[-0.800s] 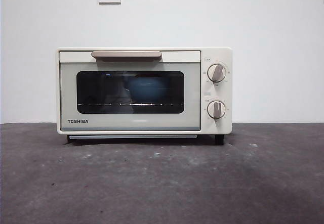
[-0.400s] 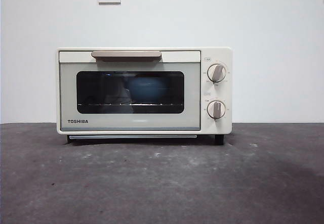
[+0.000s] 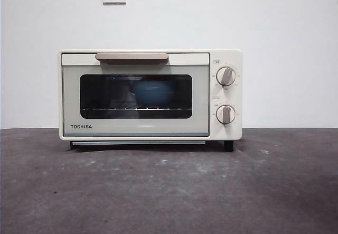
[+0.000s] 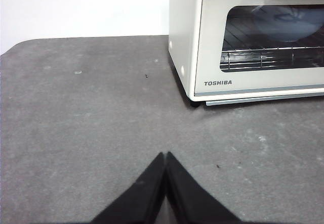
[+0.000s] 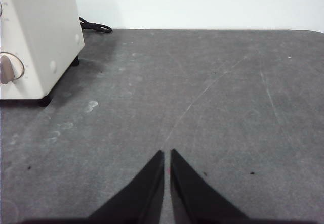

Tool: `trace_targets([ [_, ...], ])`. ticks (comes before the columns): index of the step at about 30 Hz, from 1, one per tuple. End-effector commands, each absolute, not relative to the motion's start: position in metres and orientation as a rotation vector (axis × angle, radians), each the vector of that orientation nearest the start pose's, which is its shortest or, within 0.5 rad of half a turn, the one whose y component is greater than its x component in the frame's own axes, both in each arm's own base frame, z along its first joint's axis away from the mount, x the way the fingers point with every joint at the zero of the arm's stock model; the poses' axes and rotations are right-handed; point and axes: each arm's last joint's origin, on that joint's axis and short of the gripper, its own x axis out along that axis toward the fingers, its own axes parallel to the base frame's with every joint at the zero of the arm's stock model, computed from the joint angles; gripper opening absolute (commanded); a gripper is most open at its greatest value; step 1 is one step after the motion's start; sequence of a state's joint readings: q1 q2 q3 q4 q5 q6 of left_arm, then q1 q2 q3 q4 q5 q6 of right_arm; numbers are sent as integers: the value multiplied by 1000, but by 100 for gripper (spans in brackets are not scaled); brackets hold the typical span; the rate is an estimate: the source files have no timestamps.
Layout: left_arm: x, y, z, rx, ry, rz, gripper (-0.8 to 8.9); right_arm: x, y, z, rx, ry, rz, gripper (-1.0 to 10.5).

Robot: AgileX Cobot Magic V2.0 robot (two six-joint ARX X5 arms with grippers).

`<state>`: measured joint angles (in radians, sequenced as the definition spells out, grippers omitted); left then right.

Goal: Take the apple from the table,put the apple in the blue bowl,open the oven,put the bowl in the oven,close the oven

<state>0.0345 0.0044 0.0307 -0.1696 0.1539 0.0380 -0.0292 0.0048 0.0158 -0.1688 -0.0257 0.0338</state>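
Blue bowl [image 3: 153, 93] — inside the oven [image 3: 150, 94], seen as a dim blue shape through the dark glass window, sitting on the wire rack a little toward the knob side of the window's centre. Apple not visible from any view; judged to be in the bowl, but the glass and the bowl's wall hide it, so cannot confirm.

Oven door reads as closed: bar handle [image 3: 132, 57] sits flat along the top of the front face, no gap showing around the door edge. Two knobs [image 3: 226, 76] stand beside the door, one over the other. Power cord [image 5: 96, 27] trails on the tabletop [image 3: 169, 192] behind the oven.

Left pincer [image 4: 165, 155] — clenched, jaw tips touching, holding nothing, hanging over bare tabletop well in front of the oven's TOSHIBA-logo corner. Right pincer [image 5: 167, 153] — jaws all but closed, a thin slit between the tips, empty, over tabletop off the oven's knob side and well apart from it. Neither arm shows in the front view.

Judgement: all steps look done; task at or near its end.

Risks from here:
- Door may be only resting, not latched — a springy hinge could let it drop back.
- Any stray arm motion near the oven could nudge the housing or turn a knob.
- If the apple missed the bowl, nothing here would reveal it.
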Motion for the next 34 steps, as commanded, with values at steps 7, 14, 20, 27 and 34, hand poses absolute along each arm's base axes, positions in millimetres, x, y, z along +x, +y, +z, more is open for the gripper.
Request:
trace_targets([
  [7,96,-1,150,21,154,-119,7,96,-2,152,48,146,-9,5],
  [14,96,-1,150,21,154,-119,7,96,-2,152,48,146,-9,5],
  [20,96,-1,150,21,154,-119,7,96,-2,152,48,146,-9,5],
  [27,96,-1,150,21,154,-119,7,96,-2,152,48,146,-9,5],
  [34,96,-1,150,21,154,-119,7,96,-2,152,48,146,-9,5],
])
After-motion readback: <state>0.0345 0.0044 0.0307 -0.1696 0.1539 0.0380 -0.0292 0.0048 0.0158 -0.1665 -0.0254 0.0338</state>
